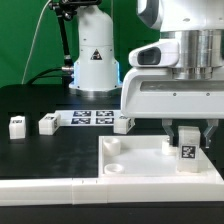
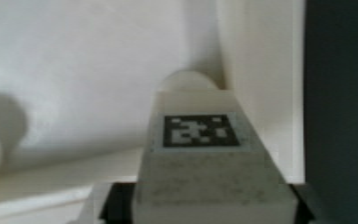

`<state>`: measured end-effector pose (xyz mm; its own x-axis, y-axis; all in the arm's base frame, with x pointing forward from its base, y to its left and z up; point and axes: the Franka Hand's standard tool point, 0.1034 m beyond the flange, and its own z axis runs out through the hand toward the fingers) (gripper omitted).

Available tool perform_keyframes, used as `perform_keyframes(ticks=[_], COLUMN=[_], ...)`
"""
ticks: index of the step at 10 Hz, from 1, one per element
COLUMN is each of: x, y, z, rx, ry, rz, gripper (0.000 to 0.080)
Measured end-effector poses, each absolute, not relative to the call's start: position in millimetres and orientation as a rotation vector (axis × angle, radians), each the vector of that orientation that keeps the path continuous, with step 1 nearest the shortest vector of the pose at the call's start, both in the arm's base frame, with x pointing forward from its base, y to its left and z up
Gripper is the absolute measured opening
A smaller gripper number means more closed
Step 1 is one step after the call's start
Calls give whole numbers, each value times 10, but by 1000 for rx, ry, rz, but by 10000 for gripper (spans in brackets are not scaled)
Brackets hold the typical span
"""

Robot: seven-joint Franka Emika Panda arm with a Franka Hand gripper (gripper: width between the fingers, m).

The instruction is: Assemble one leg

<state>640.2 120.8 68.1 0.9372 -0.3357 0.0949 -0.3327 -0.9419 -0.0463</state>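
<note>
We count four legs: one leg (image 1: 187, 155) (image 2: 201, 150) is clamped in the gripper (image 1: 187, 140) (image 2: 201, 195) over the panel (image 1: 135, 160), three lie on the table (image 1: 60, 150) beside one marker board (image 1: 90, 117).

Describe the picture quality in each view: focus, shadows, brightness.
Exterior view: evenly lit and fairly sharp, though low in detail; the white panel looks bright against the black table, and the claw holds the leg. Wrist view: soft and blurry overall; the leg fills the lower middle of the frame, its tag readable, with a grey shadow over the white surface behind it.
</note>
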Motion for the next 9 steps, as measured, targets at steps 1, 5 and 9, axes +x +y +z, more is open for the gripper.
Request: perform_keyframes(ticks=[1, 5, 9], x=[6400, 6386, 6382], y=[1202, 1174, 1167], z=[680, 678, 672], rx=[-3025, -2754, -2655], ry=[700, 1397, 1563], rz=[-156, -139, -128], gripper=[290, 290, 478])
